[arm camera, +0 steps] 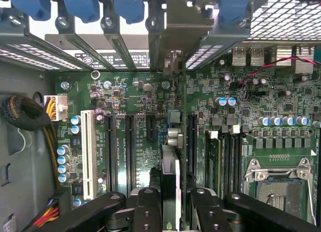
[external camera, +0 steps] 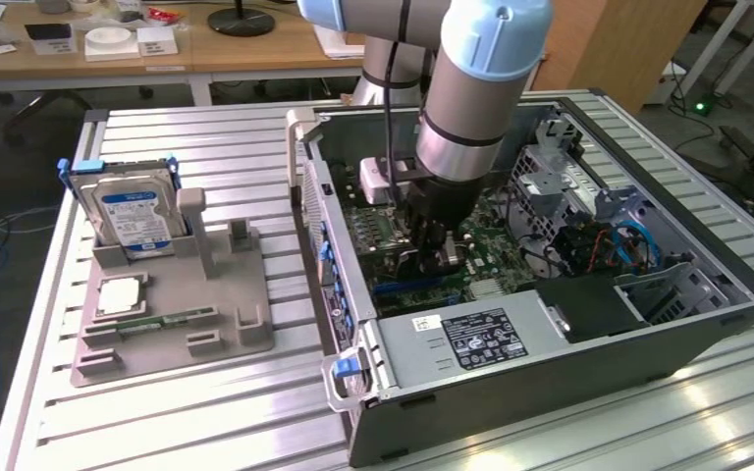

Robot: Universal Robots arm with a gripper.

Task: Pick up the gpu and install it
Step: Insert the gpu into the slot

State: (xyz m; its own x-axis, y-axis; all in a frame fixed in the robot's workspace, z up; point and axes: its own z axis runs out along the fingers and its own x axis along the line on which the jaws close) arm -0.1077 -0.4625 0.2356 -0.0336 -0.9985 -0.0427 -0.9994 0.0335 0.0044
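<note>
A robot arm reaches down into an open computer case point(external camera: 691, 324) on a slatted counter point(external camera: 193, 412). Its tool point(arm camera: 171, 207), partly closed, grips one gpu point(arm camera: 170, 177) edge-on between its two fingers point(arm camera: 146, 209), held upright just above the green motherboard point(arm camera: 135, 126), between its long black slots. Beside the case, a grey holder point(external camera: 174, 314) carries one hard drive point(external camera: 133, 218).

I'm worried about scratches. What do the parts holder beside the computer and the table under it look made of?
Parts holder: probably plastic, a matte, uniform grey with chunky moulded-looking posts. Table: looks like bare metal, likely aluminium, with silvery ribbed slats that catch glare.
</note>
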